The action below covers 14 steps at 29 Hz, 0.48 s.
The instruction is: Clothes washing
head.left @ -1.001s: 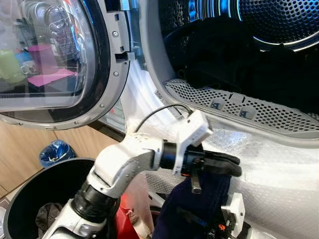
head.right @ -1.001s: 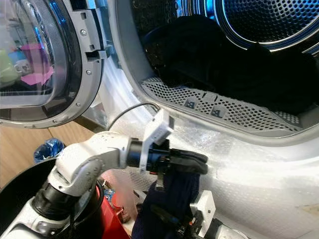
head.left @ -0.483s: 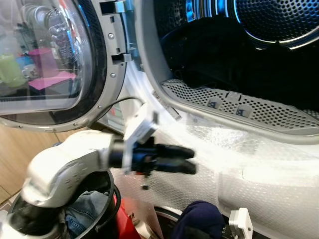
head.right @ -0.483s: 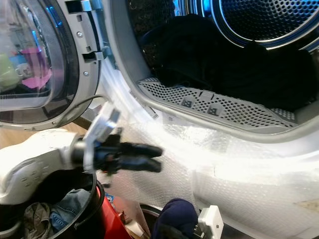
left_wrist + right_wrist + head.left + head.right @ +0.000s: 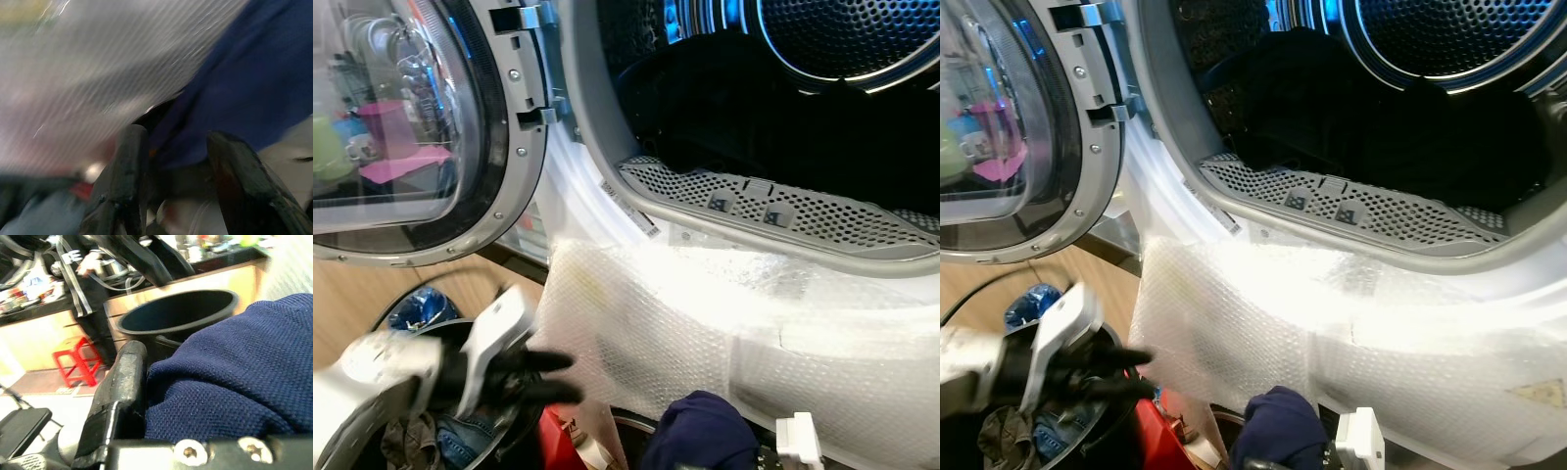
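Right gripper (image 5: 161, 396) clamped on navy garment (image 5: 230, 382) below washer (image 5: 724, 196)

Navy knit garment (image 5: 230, 382) at the lower middle of the frame, its weave fine and even. Black gripper (image 5: 543, 377) on a white wrist at lower left, above a black bucket (image 5: 499, 441) holding blue denim and grey-brown cloth. Drum (image 5: 862, 39) steel, dotted with holes, lit blue at upper right. Dark laundry (image 5: 754, 108) inside. White bubble wrap (image 5: 705, 313) across the middle. Red stool (image 5: 78, 360).
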### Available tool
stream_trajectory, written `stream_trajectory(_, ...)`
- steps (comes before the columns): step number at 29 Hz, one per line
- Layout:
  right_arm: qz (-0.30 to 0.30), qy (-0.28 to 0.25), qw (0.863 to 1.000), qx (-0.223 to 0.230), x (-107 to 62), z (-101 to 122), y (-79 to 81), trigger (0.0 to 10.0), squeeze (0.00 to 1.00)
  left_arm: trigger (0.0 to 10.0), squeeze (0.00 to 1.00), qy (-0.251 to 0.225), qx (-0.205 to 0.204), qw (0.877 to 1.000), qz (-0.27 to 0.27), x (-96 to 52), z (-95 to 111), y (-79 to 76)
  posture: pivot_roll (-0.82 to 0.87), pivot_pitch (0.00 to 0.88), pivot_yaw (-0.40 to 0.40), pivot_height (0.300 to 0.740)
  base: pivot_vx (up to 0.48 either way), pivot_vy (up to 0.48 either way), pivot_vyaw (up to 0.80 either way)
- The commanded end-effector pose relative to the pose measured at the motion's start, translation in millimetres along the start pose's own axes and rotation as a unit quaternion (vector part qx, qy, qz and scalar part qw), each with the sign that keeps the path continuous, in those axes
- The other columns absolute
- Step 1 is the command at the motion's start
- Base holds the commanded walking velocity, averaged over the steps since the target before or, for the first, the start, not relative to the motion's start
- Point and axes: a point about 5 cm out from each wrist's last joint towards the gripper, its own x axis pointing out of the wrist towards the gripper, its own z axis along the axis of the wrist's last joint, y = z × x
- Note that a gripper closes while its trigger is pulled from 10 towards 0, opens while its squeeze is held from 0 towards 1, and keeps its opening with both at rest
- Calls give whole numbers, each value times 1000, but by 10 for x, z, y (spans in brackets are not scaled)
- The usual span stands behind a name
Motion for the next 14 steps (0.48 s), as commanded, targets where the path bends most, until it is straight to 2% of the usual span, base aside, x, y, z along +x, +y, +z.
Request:
stream_trajectory(1,58,-29,997,-32,123,235,112,0,0,10000,0,48,-9,996,76,3,-236,141,76,17,76,740,0,0,0)
stream_trajectory(4,78,-52,995,-46,167,381,146,0,0,10000,0,68,-20,990,121,53,-394,216,75,15,67,740,0,0,0)
stream_trajectory(5,90,-72,992,-60,211,506,169,0,0,10000,0,63,-45,987,141,89,-471,246,72,14,65,740,0,0,0)
stream_trajectory(6,98,-84,989,-67,235,574,189,0,0,10000,0,63,-53,986,148,107,-510,255,73,14,64,740,0,0,0)
stream_trajectory(8,121,-115,982,-92,285,773,252,0,0,10000,0,76,-66,982,159,139,-649,255,72,12,61,740,0,0,0)
stream_trajectory(12,133,-175,969,-113,303,1080,285,0,0,10000,0,81,-82,980,161,168,-779,227,69,6,60,740,0,0,0)
stream_trajectory(14,145,-213,958,-129,302,1277,296,0,0,10000,0,90,-87,979,160,174,-852,210,66,2,58,740,0,0,0)
